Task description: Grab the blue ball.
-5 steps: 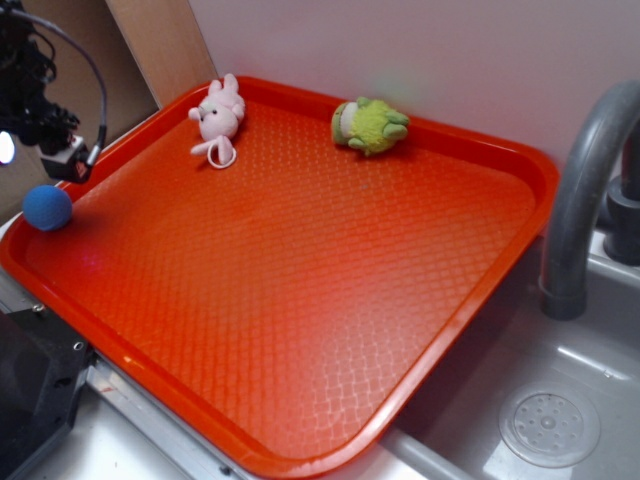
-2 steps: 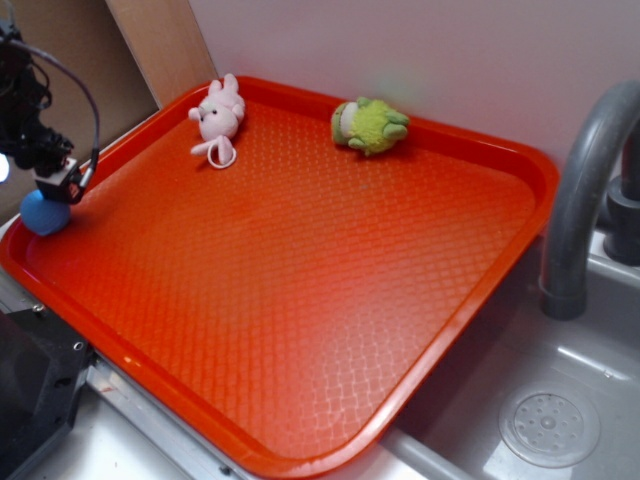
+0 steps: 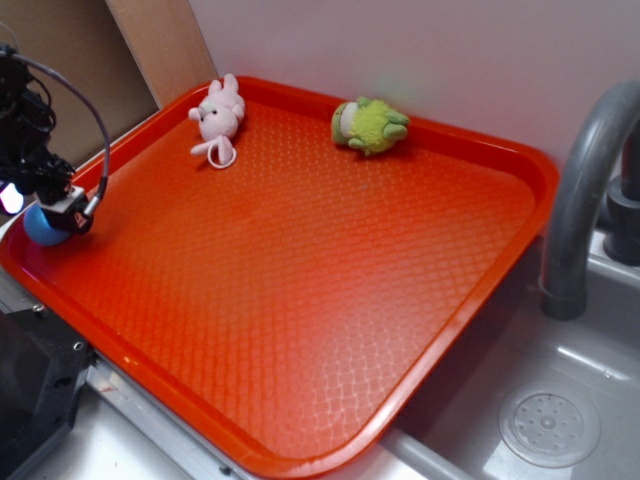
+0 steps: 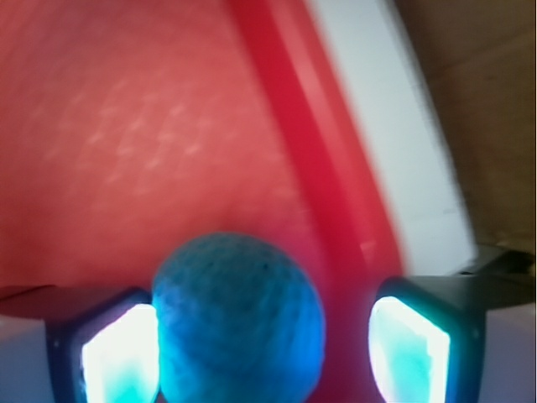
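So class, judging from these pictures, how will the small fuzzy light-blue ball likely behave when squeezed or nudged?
The small fuzzy light-blue ball is round and sits on the red plastic tray beside its raised rim, so a nudge would probably roll it. Its knitted-looking surface suggests it is soft, light and grippy rather than slippery. It sits off-centre in the open end effector, so closing may push it sideways first.

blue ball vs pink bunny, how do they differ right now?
The blue ball is a plain round sphere; the pink bunny has ears and a looped cord. The ball sits at the tray's left edge between the tool's fingers; the bunny lies untouched near the back rim. Both are small, soft-looking toys.
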`<state>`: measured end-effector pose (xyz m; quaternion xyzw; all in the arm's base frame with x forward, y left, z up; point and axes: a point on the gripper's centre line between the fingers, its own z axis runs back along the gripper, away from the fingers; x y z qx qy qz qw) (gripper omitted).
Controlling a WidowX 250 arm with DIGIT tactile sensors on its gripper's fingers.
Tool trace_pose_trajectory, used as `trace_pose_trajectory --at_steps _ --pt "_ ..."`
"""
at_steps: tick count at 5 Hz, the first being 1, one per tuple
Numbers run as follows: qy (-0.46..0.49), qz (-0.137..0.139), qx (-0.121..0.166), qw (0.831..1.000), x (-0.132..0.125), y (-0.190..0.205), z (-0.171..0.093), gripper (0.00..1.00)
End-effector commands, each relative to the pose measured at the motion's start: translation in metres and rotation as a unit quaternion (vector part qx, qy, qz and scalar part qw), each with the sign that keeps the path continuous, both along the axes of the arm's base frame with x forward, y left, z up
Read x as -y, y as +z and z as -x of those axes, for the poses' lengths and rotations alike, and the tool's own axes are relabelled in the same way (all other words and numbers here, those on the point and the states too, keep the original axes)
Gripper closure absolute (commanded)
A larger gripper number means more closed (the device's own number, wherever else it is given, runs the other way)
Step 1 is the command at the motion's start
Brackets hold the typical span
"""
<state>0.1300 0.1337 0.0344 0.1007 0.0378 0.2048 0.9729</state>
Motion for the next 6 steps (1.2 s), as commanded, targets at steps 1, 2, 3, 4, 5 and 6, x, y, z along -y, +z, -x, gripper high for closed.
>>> trace_pose_trajectory --at_steps 1,2,3,4,5,6 --pt "0.004 0.0 0.014 1.0 -0.004 0.011 0.008 1.0" --pt "0.002 0.0 0.014 1.0 -0.002 0.012 0.006 1.0" --pt "0.002 -0.003 0.011 1.0 -0.001 0.012 0.004 1.0" --pt "0.0 0.001 0.012 1.0 0.001 0.015 0.003 1.0" --pt "-0.04 0.007 0.04 0.998 0.027 0.047 -0.007 1.0" --pt "-0.071 0.026 0.069 0.995 0.065 0.097 -0.038 1.0"
